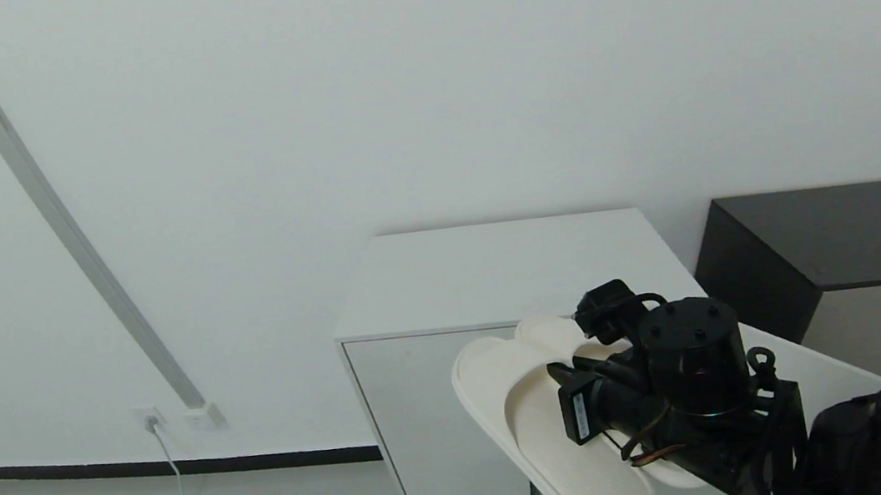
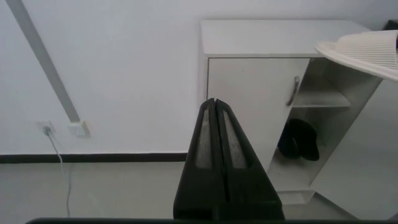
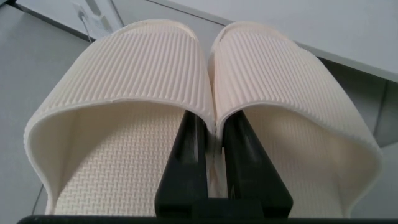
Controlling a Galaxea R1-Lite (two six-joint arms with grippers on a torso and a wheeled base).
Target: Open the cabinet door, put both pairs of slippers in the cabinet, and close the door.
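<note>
Head view: right gripper (image 3: 213,134) raised before white rectangular cabinet (image 1: 494,274), pinching cream ribbed foam slippers (image 3: 143,81); left gripper (image 2: 215,124) pressed together, empty.

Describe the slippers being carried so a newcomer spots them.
Find the white cabinet against the wall. Just in front, the right gripper holds a slipper pair. They are cream with ribbed straps, unlike the dark shape inside the cabinet.

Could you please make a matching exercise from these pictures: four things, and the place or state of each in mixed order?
1 cream slippers
2 dark slippers
3 left gripper
4 wall socket

a shut, empty
b low on the wall
c inside the cabinet, under the shelf
d clamped in the right gripper

Pairs: 1-d, 2-c, 3-a, 4-b
</note>
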